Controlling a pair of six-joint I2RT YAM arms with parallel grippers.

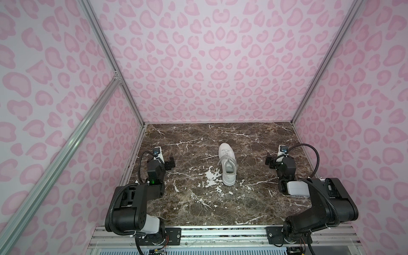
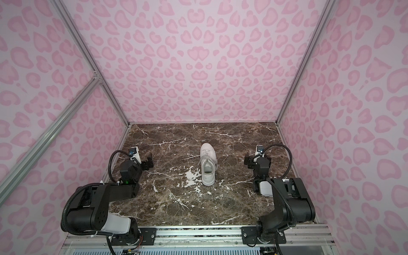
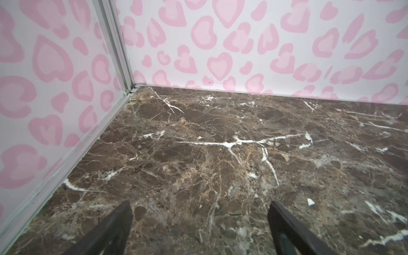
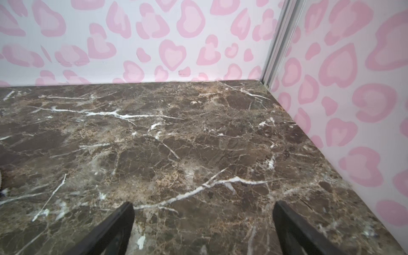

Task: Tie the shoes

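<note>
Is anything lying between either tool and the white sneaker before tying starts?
Nothing visible does. In both top views the white sneaker sits alone mid-table; only bare marble tabletop lies between it and the open left tool and open right tool at its sides.

Both top views: I look steeply down from high above the base rail [image 1: 220, 237], facing the back wall [image 1: 209, 66]. They share nearly everything: marble tabletop [image 1: 198, 209], sneaker [image 1: 227, 164].

Left wrist camera: low, close behind the left gripper [image 3: 200, 204], facing the left corner post [image 3: 114, 44] ahead.

Right wrist camera: likewise behind the right gripper [image 4: 203, 204], facing the right corner post [image 4: 276, 39] ahead.
</note>
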